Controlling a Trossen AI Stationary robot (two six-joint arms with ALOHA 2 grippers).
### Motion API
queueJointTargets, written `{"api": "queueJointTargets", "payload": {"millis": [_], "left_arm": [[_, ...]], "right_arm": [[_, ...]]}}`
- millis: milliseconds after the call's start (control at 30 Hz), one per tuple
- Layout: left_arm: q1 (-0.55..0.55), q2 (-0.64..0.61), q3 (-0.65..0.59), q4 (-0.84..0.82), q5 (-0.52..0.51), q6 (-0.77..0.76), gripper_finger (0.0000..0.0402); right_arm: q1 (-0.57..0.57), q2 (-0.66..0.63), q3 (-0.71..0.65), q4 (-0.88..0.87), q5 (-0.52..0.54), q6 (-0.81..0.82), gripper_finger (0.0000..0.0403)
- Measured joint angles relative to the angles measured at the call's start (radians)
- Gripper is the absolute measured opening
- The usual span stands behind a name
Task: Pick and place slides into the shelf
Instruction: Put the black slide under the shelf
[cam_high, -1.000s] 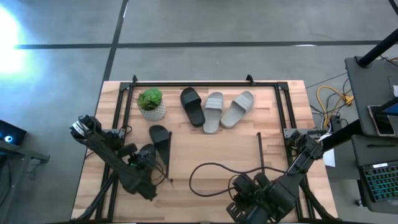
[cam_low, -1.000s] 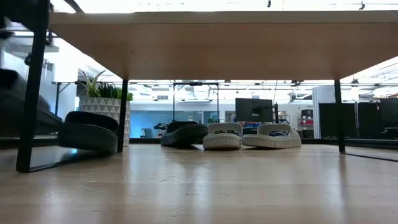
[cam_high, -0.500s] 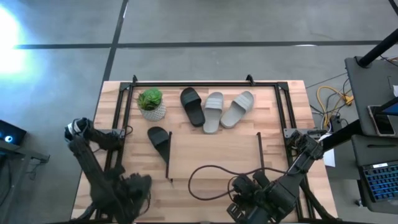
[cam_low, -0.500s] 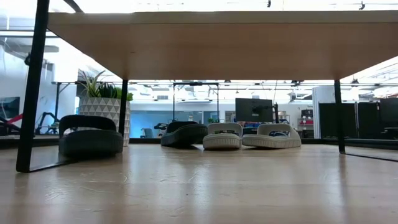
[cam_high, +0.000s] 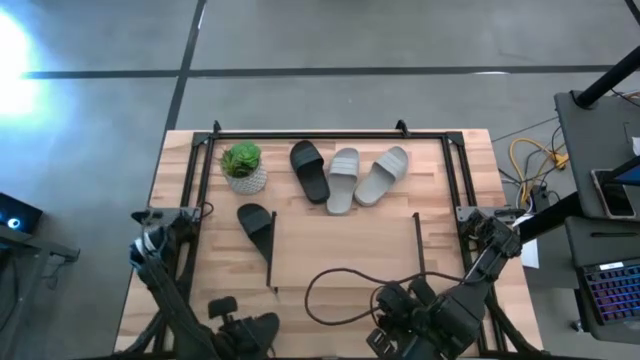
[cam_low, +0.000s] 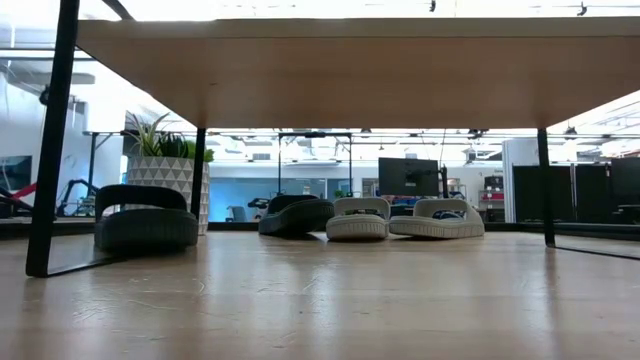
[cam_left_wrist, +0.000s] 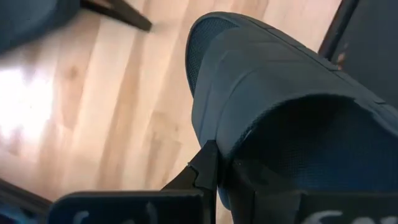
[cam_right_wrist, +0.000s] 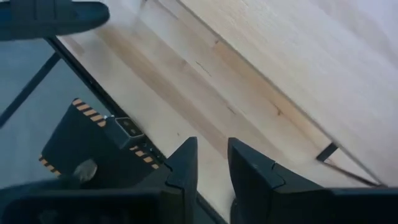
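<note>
My left gripper (cam_high: 245, 322) is at the table's near left edge, shut on a dark slide (cam_high: 262, 325), which fills the left wrist view (cam_left_wrist: 280, 93). A second black slide (cam_high: 255, 222) lies flat on its sole at the left end of the shelf (cam_high: 345, 250), partly under the plank (cam_low: 145, 215). One black slide (cam_high: 308, 170) and two light grey slides (cam_high: 342, 180) (cam_high: 383, 175) lie side by side beyond the shelf. My right gripper (cam_right_wrist: 211, 168) waits at the near edge, empty, with a narrow gap between its fingers. My left gripper pinches the dark slide by its side edge (cam_left_wrist: 225, 154), just below the broad strap, between its two fingers (cam_left_wrist: 205, 171). The slide reaches forward from the fingers over the wood. Whether any part of it rests on the table does not show.
A small potted plant (cam_high: 243, 167) stands near the shelf's far left corner. A black cable (cam_high: 330, 280) loops over the plank's near part. Black rails (cam_high: 320, 133) frame the tabletop. Bare wood lies under the shelf (cam_low: 320, 290).
My left arm has drawn back from the shelf's left end toward the table's near edge, and the dark slide is with its gripper there now. The black slide by the shelf's left frame, slightly tipped a second ago, now lies level. My right arm has kept still.
</note>
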Motion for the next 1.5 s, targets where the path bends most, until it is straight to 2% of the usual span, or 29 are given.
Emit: {"api": "queueJointTargets", "payload": {"millis": [133,300,367,500,767,967,1200,1367,1500], "left_arm": [[0.052,0.066,0.086,-0.062,-0.045,0.13,0.0],[0.089,0.122,0.179,-0.062,-0.142,0.257,0.0],[0.099,0.138,0.193,-0.062,-0.179,0.276,0.0],[0.127,0.173,0.187,-0.065,-0.181,0.281,0.0],[0.204,0.258,0.198,-0.1,-0.165,0.237,0.0],[0.242,0.311,0.247,-0.106,-0.174,0.163,0.0004],[0.276,0.319,0.262,-0.098,-0.194,0.068,0.0072],[0.29,0.315,0.258,-0.077,-0.122,0.065,0.0131],[0.29,0.31,0.257,-0.035,-0.084,0.064,0.0158]], "right_arm": [[0.022,-0.002,0.017,0.001,0.001,0.067,0.0068],[0.045,-0.006,0.04,0.001,0.025,0.155,0.0057],[0.046,-0.007,0.043,0.001,0.027,0.175,0.0053],[0.046,-0.007,0.051,0.005,0.027,0.186,0.0044],[0.052,-0.019,0.077,0.003,0.015,0.024,0.0043],[0.078,-0.035,0.077,-0.003,-0.05,-0.08,0.0043],[0.104,-0.065,0.077,-0.004,-0.086,-0.137,0.0043],[0.118,-0.095,0.077,-0.004,-0.084,-0.167,0.0043],[0.13,-0.112,0.077,-0.004,-0.081,-0.181,0.0043]]}}
